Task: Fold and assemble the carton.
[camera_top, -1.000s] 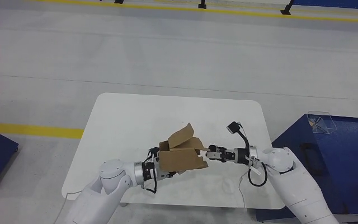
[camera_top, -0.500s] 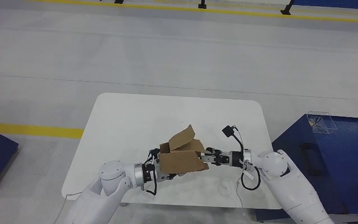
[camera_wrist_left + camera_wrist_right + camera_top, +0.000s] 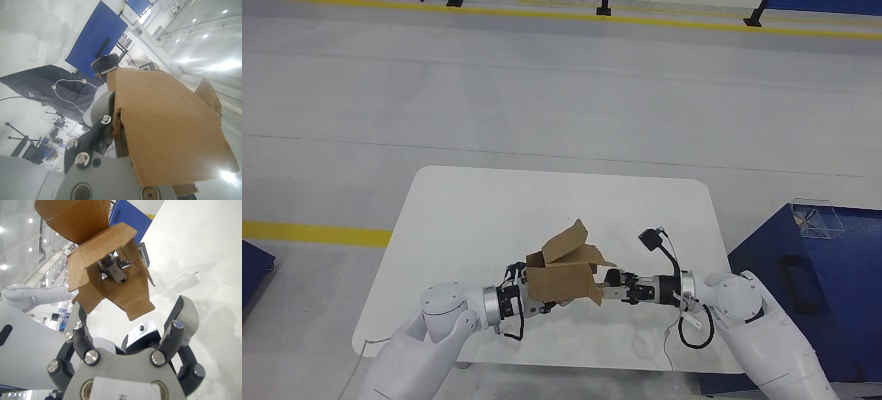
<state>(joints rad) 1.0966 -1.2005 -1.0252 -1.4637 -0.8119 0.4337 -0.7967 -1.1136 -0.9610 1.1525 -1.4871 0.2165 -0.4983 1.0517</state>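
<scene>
carton (image 3: 564, 272) hanging over the table (image 3: 472, 220) near its 6 o'clock edge | left gripper (image 3: 519, 298) clamping a carton wall from 8 o'clock | right gripper (image 3: 132, 306) gaping wide at 3 o'clock, facing loose flaps | progress: body seemingly standing open as a tube; end flaps splaying unfolded; tucking and closing probably remaining

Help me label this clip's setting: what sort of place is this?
Probably a factory or lab hall: a wide grey concrete floor with a yellow painted line, high ceiling spotlights, and a white rounded table.
</scene>
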